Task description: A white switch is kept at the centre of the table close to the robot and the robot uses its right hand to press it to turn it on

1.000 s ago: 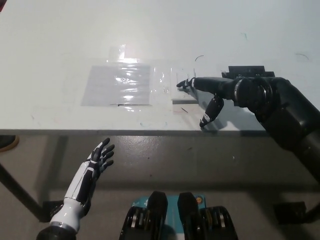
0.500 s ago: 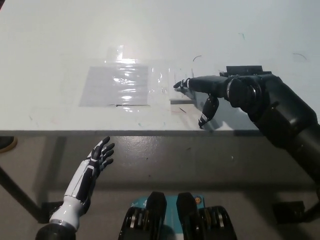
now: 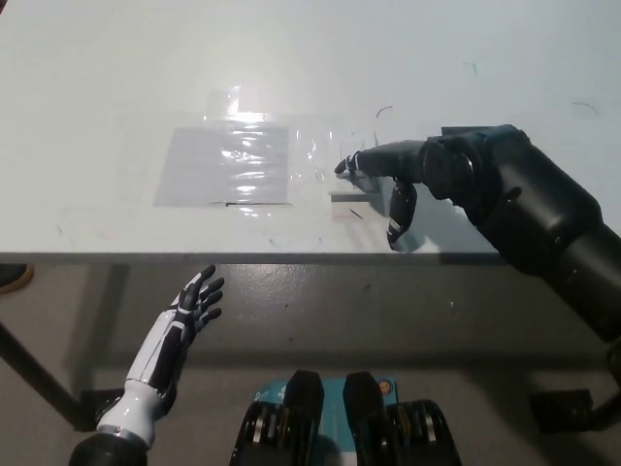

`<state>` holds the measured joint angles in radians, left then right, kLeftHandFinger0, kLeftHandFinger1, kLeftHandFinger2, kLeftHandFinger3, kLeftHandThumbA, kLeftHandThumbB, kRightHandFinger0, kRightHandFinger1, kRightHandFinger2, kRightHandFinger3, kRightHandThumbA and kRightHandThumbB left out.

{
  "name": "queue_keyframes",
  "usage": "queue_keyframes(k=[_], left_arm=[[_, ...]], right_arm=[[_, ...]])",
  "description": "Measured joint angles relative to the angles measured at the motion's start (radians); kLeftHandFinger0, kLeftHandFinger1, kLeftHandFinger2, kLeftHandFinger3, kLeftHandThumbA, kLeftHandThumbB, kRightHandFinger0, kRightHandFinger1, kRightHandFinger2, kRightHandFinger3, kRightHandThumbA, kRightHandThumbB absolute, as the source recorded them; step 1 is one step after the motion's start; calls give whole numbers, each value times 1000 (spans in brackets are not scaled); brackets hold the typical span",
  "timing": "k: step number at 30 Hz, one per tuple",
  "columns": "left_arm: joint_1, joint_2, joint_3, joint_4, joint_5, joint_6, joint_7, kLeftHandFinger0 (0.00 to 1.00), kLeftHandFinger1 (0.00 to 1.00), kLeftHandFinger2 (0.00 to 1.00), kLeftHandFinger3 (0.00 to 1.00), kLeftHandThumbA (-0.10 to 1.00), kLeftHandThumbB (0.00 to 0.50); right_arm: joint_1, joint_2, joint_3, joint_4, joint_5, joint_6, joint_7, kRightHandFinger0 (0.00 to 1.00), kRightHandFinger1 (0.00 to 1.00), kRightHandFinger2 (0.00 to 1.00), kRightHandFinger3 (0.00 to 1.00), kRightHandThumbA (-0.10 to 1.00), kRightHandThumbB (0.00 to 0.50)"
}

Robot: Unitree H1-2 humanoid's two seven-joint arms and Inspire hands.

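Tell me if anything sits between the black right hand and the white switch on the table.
Nothing visible does. The black right hand reaches with its fingertips right at the white switch on the white table. The white left hand rests open below the table edge.

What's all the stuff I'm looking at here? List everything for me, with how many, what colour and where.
table: one, white, fills the upper part of the view.
clear plastic sheet: one, shiny and transparent, taped flat on the table, left of centre.
switch: one, white, near the table's front edge, mostly hidden under the right fingertips.
floor: grey, below the table edge.
left robot hand: one, white, fingers apart, resting low at lower left, below the table edge.
right robot hand: one, black, reaching from the right, fingers stretched over the switch.
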<state>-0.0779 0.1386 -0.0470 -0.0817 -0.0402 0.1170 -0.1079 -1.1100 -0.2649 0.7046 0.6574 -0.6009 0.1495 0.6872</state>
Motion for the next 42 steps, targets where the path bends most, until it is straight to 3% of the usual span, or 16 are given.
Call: queue_keyframes(k=[6, 8, 12, 15, 17, 23, 29, 33, 37, 41, 42], left_arm=[[0, 2, -1, 0, -1, 0, 0, 1000, 1000, 1000, 1000, 990, 0], [0, 3, -1, 0, -1, 0, 0, 1000, 1000, 1000, 1000, 991, 0], [1, 4, -1, 0, -5, 0, 0, 1000, 1000, 1000, 1000, 960, 0], [2, 4, -1, 0, -10, 0, -2, 1000, 1000, 1000, 1000, 950, 0], [2, 4, -1, 1, -12, -1, -5, 1000, 1000, 1000, 1000, 948, 1], [1, 3, -1, 8, -12, 0, -11, 1000, 1000, 1000, 1000, 975, 0], [1, 3, -1, 10, -12, 0, -11, 1000, 1000, 1000, 1000, 993, 0], [0, 3, -1, 11, -12, 1, -11, 1000, 1000, 1000, 1000, 1000, 0], [-1, 2, 0, 11, -12, 1, -11, 1000, 1000, 1000, 1000, 1000, 0], [-2, 2, 5, 11, -14, 1, -11, 1000, 1000, 1000, 1000, 1000, 0], [-3, 2, 6, 11, -16, 0, -11, 1000, 1000, 1000, 1000, 1000, 0]], right_arm=[[-4, -22, -122, -115, 42, 2, 33, 1000, 1000, 1000, 1000, 1000, 294], [-10, -38, -187, -144, 75, 3, 43, 1000, 1000, 1000, 1000, 1000, 335], [-55, -77, -355, -214, 152, 30, 52, 1000, 1000, 1000, 1000, 1000, 330], [-83, -113, -452, -293, 197, 55, 54, 1000, 1000, 1000, 1000, 1000, 290], [-96, -142, -539, -379, 241, 83, 58, 1000, 1000, 1000, 1000, 1000, 341], [-39, -196, -696, -626, 336, 148, 61, 1000, 1000, 1000, 1000, 1000, 316], [156, -200, -819, -857, 410, 186, 59, 1000, 1000, 1000, 1000, 1000, 264], [337, -172, -899, -1010, 473, 195, 49, 1000, 1000, 1000, 1000, 1000, 256], [571, -86, -961, -1159, 547, 190, 26, 1000, 1000, 1000, 1000, 1000, 244], [819, 53, -980, -1236, 620, 162, -2, 1000, 1000, 1000, 1000, 1000, 183], [871, 94, -981, -1232, 638, 142, -10, 1000, 1000, 1000, 1000, 1000, 143]])
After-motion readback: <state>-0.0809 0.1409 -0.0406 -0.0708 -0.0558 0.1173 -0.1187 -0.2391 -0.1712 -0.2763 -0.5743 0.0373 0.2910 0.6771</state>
